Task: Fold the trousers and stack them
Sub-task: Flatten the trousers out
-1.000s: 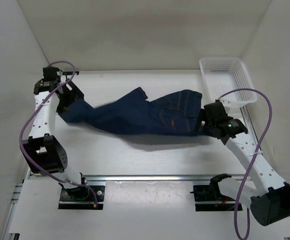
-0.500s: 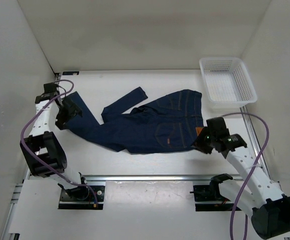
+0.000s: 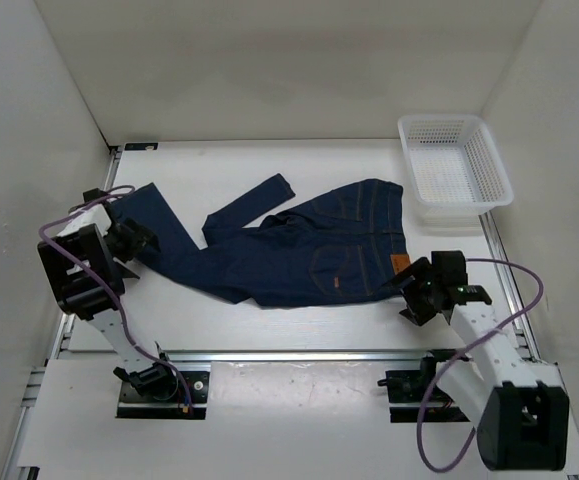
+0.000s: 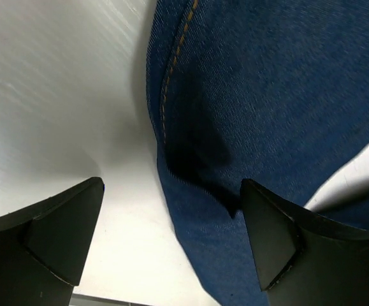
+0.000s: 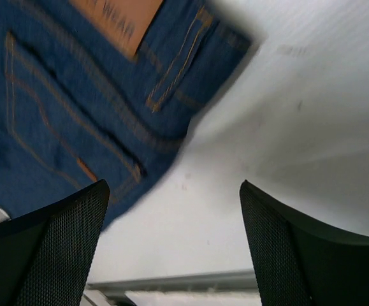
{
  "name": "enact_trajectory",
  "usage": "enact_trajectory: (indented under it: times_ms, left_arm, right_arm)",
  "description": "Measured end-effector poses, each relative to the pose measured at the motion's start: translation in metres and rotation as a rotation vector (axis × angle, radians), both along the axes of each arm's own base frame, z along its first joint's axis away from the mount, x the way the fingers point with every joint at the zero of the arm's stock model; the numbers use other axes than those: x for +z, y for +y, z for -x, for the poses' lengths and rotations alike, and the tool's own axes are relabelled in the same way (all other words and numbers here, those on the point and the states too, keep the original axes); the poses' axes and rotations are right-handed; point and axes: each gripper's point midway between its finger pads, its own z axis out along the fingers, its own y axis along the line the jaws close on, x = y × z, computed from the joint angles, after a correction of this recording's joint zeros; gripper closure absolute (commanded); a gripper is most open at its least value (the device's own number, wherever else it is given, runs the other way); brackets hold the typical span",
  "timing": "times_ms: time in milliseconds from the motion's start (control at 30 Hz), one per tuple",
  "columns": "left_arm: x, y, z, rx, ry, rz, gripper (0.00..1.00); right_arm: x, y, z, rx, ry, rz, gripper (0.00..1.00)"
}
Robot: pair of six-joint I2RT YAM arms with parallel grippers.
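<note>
Trousers [image 3: 309, 255] spread flat, tan waistband patch [image 5: 117, 22] reading "WEAR", left pincer [image 4: 171, 191] and right pincer [image 5: 174, 188] both released.

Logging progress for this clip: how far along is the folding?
Done: jeans lie spread flat. In hand: nothing; left gripper by a leg and right gripper by the waistband are both open. Left: all folds and stacking.

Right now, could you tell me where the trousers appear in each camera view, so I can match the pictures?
Top external: the trousers lie across the middle of the table, legs to the left, waistband to the right.
Left wrist: the trousers fill the upper right.
Right wrist: the trousers fill the upper left, showing the waistband corner.
Shared landmark: the orange stitching, visible in all three views.
</note>
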Motion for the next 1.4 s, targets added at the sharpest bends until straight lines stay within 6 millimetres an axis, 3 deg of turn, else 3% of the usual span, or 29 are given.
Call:
enact_trajectory:
  times_ms: [133,167,267,300,333,367,400,500,600,700,800,900,967,1000,1100,1200,1300,1333,1367,1400]
  left_arm:
    - [-0.007,0.002,-0.005,0.007,0.014,0.007,0.0]
    - [-0.008,0.003,-0.008,0.008,0.012,0.006,0.12]
    - [-0.01,0.008,-0.02,0.023,0.003,0.005,0.46]
    - [-0.01,0.009,-0.022,0.029,-0.001,0.002,0.61]
    - [-0.011,0.01,-0.024,0.03,-0.002,0.0,0.89]
    - [-0.01,0.012,-0.027,0.032,-0.004,-0.003,0.9]
    - [-0.01,0.013,-0.029,0.035,-0.005,-0.005,0.9]
    - [0.002,0.018,-0.039,0.035,-0.024,-0.015,0.9]
    - [0.033,0.026,-0.052,0.034,-0.064,-0.048,0.9]
    - [0.096,0.032,-0.064,0.022,-0.156,-0.114,0.9]
    - [0.18,0.033,-0.064,-0.003,-0.322,-0.21,0.9]
    - [0.249,0.025,-0.049,-0.03,-0.469,-0.293,0.59]
    - [0.268,0.025,-0.044,-0.046,-0.513,-0.325,0.34]
    - [0.27,0.026,-0.046,-0.051,-0.518,-0.33,0.19]
    - [0.248,0.028,-0.073,-0.085,-0.468,-0.309,0.18]
    - [0.18,0.021,-0.111,-0.147,-0.326,-0.259,0.25]
    - [0.117,0.002,-0.109,-0.209,-0.169,-0.204,0.6]
    - [0.107,-0.006,-0.101,-0.229,-0.129,-0.189,0.71]
    - [0.105,-0.012,-0.093,-0.245,-0.109,-0.181,0.89]
    - [0.107,-0.016,-0.086,-0.251,-0.106,-0.181,0.9]
  right_arm:
    - [-0.017,-0.014,-0.018,-0.071,0.031,-0.022,0.14]
    - [-0.021,-0.014,-0.022,-0.074,0.041,-0.036,0.16]
    - [-0.023,-0.01,-0.042,-0.045,0.015,-0.057,0.41]
    - [-0.025,-0.009,-0.048,-0.035,0.011,-0.062,0.52]
    - [-0.028,-0.009,-0.053,-0.028,0.011,-0.06,0.8]
    - [-0.031,-0.008,-0.057,-0.014,0.015,-0.06,0.95]
    - [-0.036,-0.009,-0.059,-0.014,0.028,-0.048,1.0]
    - [-0.033,-0.013,-0.067,0.001,0.041,-0.021,1.0]
    - [-0.004,-0.02,-0.088,0.016,-0.027,0.028,1.0]
    - [0.048,-0.027,-0.114,0.024,-0.158,0.08,1.0]
    - [0.091,-0.033,-0.123,0.015,-0.276,0.113,1.0]
    - [0.106,-0.041,-0.114,-0.008,-0.314,0.14,1.0]
    - [0.1,-0.052,-0.105,-0.044,-0.29,0.174,1.0]
    - [0.093,-0.056,-0.099,-0.057,-0.27,0.187,1.0]
    - [0.063,-0.064,-0.079,-0.08,-0.175,0.217,1.0]
    - [0.037,-0.067,-0.057,-0.077,-0.081,0.236,1.0]
    - [0.028,-0.07,-0.046,-0.074,-0.035,0.259,1.0]
    - [0.028,-0.071,-0.045,-0.073,-0.036,0.267,1.0]
    - [0.029,-0.072,-0.045,-0.074,-0.04,0.271,1.0]
    - [0.029,-0.073,-0.045,-0.073,-0.044,0.275,1.0]
